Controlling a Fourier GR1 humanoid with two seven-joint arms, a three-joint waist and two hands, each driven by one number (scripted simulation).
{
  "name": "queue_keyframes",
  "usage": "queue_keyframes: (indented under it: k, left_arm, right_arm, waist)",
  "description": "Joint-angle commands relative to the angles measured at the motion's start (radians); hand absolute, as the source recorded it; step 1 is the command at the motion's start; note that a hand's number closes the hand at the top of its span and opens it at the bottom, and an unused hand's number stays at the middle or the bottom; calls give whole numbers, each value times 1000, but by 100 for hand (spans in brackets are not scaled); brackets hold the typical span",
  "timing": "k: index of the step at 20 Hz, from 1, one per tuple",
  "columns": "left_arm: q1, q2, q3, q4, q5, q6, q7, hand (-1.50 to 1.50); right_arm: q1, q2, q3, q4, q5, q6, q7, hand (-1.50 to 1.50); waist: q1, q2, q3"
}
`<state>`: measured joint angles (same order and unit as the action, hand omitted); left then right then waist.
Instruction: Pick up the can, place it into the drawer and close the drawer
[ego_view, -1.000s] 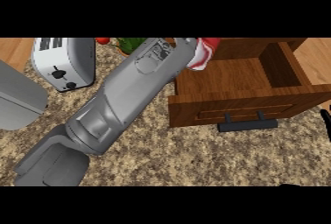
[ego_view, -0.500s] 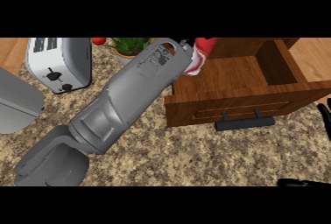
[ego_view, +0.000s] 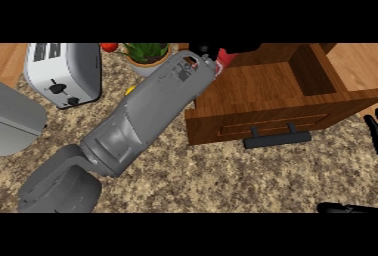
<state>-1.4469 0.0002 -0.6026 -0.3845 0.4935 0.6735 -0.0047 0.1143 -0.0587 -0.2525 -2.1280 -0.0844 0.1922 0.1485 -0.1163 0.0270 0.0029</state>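
My left forearm reaches diagonally from the lower left up to the drawer's back left corner. There my left hand (ego_view: 201, 49) is shut on the red can (ego_view: 226, 59), of which only a small strip shows beside the wrist. The can is held over the left rim of the open wooden drawer (ego_view: 266, 85), whose inside is bare. A dark bar handle (ego_view: 277, 140) sits on the drawer's front. My right hand (ego_view: 371, 125) rests open at the right edge, and another black part of it shows at the bottom right corner.
A silver toaster (ego_view: 63, 70) stands at the back left. A potted plant (ego_view: 148, 56) and a small red object (ego_view: 109, 46) are behind my forearm. A grey appliance (ego_view: 18, 122) fills the left edge. Speckled counter (ego_view: 221, 175) lies in front of the drawer.
My left hand with the can has edged slightly down in the view at the drawer's corner. A black part of the right hand still shows at the bottom right.
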Motion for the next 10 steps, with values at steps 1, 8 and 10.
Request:
queue_keyframes:
  k: [1, 8, 10]
  left_arm:
    - [15, 0, -33, 0, 17, 54, -23, -150]
    - [22, 0, -45, 16, 58, 116, -40, -150]
    - [41, 0, -46, 14, 69, 119, -65, -150]
  right_arm:
    - [-22, -1, 5, 16, 13, -7, -3, -150]
    - [-18, 7, 28, -15, 11, 0, 0, -150]
    - [-27, -23, -8, -6, -27, 15, 16, -150]
  waist:
    - [-2, 2, 0]
    - [-26, 9, 0]
    - [-25, 9, 0]
